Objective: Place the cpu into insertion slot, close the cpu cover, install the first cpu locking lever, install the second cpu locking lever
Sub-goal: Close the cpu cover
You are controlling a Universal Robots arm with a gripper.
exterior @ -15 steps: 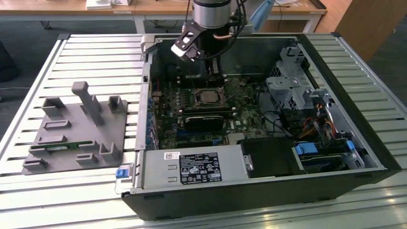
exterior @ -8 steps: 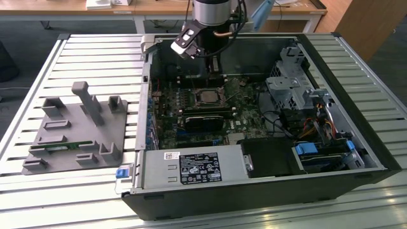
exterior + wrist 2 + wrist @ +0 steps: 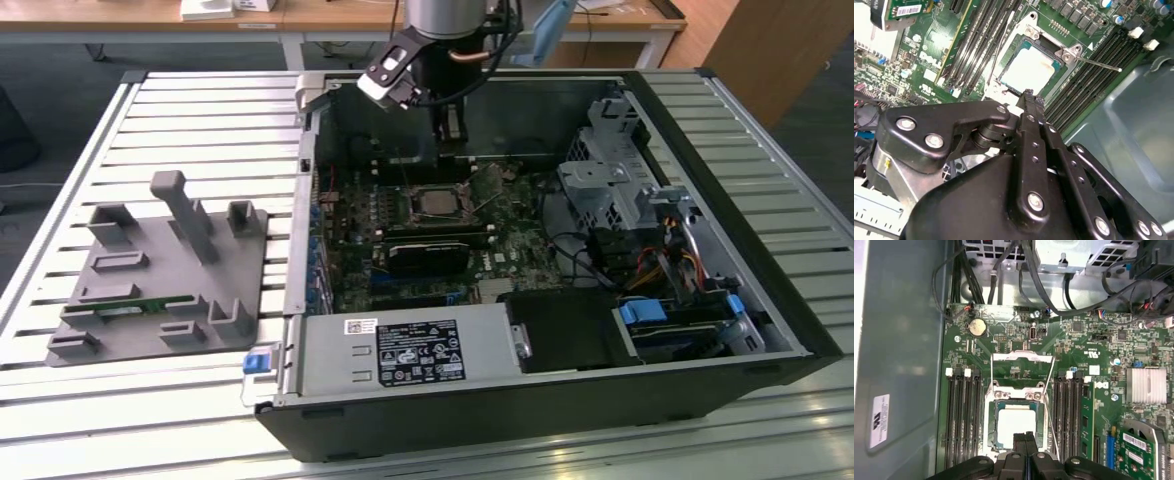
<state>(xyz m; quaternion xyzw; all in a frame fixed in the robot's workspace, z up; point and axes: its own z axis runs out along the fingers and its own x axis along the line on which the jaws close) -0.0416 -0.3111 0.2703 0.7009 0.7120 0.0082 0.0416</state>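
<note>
Fingers (image 3: 1020, 442) pinched shut, empty, beside the chip (image 3: 1016, 422); we fear slipping off the cover (image 3: 1019, 396), its levers (image 3: 1052, 400) unlatched.

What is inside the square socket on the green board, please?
A silver-topped chip sits in the socket, with the metal cover standing open. The shut tool hides one chip edge; anything beneath the chip is covered.

One cpu (image 3: 1016, 426), one cpu cover (image 3: 989, 427), two locking levers (image 3: 1099, 63), one coin battery (image 3: 977, 327), one grey fixture (image 3: 160, 270)

Slatted table (image 3: 200, 110): computer case (image 3: 534, 405), grey fixture (image 3: 140, 295)
</note>
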